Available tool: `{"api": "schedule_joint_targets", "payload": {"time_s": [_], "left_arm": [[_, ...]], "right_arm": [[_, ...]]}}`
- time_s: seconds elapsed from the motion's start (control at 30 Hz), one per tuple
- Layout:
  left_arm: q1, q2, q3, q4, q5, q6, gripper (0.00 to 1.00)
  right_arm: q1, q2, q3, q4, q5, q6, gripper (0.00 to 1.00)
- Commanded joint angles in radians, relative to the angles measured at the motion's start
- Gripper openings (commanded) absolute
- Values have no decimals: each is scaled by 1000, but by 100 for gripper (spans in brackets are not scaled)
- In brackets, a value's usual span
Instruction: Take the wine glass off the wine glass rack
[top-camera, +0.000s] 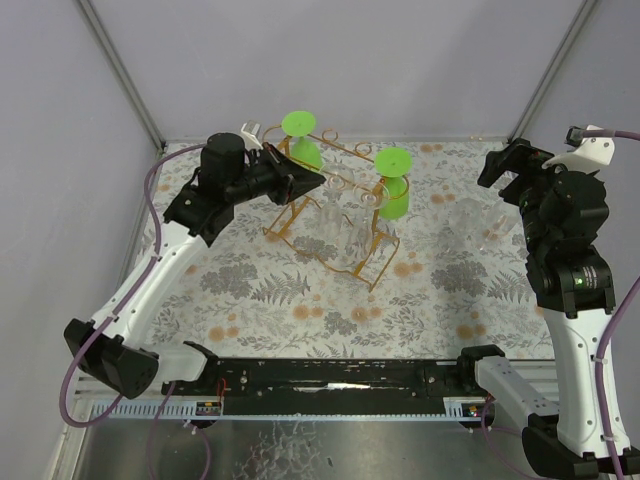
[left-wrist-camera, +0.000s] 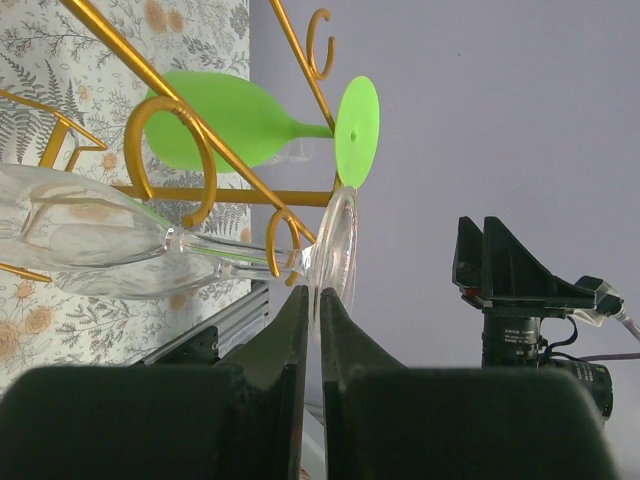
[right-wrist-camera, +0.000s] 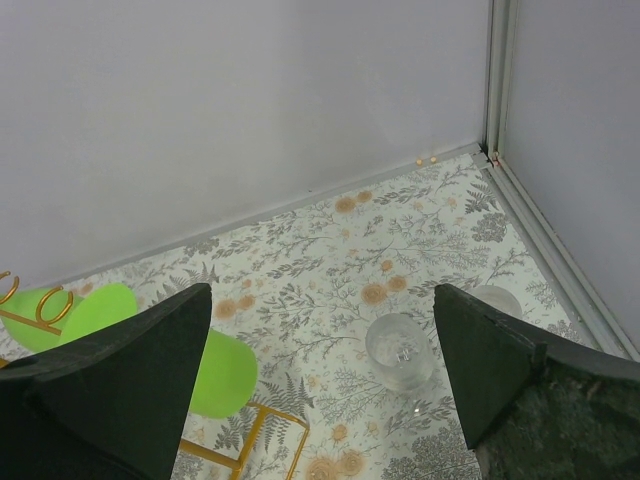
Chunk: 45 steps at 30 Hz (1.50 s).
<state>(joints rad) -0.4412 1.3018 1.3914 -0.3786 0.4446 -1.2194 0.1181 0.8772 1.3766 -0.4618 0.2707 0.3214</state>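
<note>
Left gripper (left-wrist-camera: 312, 300) pinches the clear wine glass (left-wrist-camera: 100, 235) by its foot; right gripper (right-wrist-camera: 320, 300) hangs open. Best to slide the stem level out along the wine glass rack (left-wrist-camera: 240, 196) rail.

We are looking at the wine glass rack (left-wrist-camera: 250, 197), a thin golden-orange wire frame with curled loop ends that is standing upright. The wine glass (left-wrist-camera: 100, 235) is clear and is hanging bowl-down on the rack. Its stem is passing through one of the rack's curled loops, with its round foot resting above. The left gripper (left-wrist-camera: 312, 295) is pinching the foot's rim.
</note>
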Motion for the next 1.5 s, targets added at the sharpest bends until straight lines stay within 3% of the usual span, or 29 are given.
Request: {"api": "schedule_joint_targets", "payload": {"time_s": [0.0, 0.77, 1.13, 1.23, 1.33, 1.47], "left_arm": [[7, -40, 28, 8, 0, 3, 0], [5, -149, 13, -83, 40, 24, 0], [7, -212, 235, -84, 32, 69, 0], [7, -201, 319, -6, 48, 78, 0], [7, -188, 350, 193, 104, 123, 0], [6, -139, 369, 368, 211, 360, 0]], "right_arm": [[5, -10, 9, 35, 10, -11, 99], [5, -20, 9, 11, 0, -2, 99], [5, -32, 46, -48, 7, -27, 99], [5, -29, 56, -49, 10, -27, 99], [5, -18, 75, -51, 5, -24, 99], [4, 54, 176, -89, -74, 15, 99]]}}
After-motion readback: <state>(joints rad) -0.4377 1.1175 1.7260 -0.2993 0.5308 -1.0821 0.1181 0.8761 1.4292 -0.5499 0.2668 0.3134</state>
